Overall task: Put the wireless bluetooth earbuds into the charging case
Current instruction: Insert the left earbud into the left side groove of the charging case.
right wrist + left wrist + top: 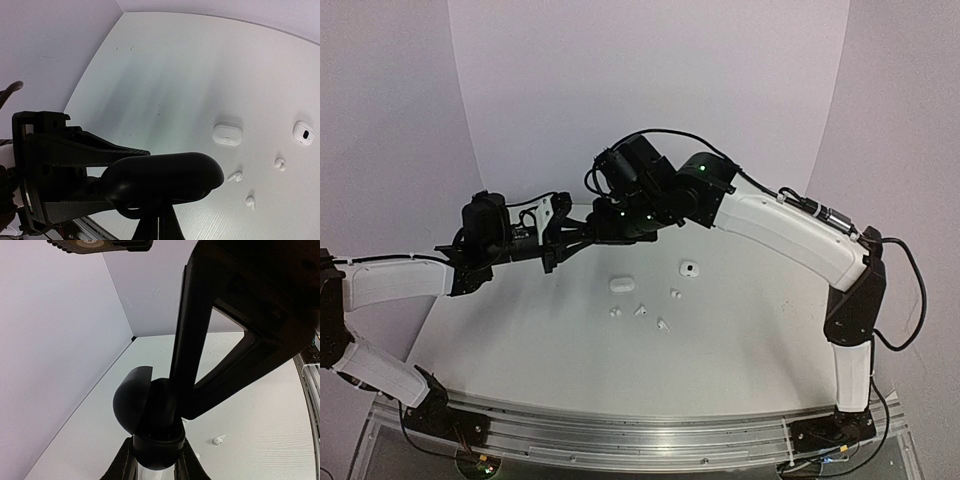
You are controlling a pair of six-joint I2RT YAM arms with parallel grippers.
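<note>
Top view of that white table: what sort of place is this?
Probably a robotics lab test bench. The left arm and right arm are mounted on a metal rail, a plain white backdrop wraps the table, and tiny earbuds and small cases lie on it.

Foreground: black case (165, 175) above the closed right claw (159, 227). Beyond: two white cases (227, 134), four white earbuds (235, 176) on the surface (165, 65).
</note>
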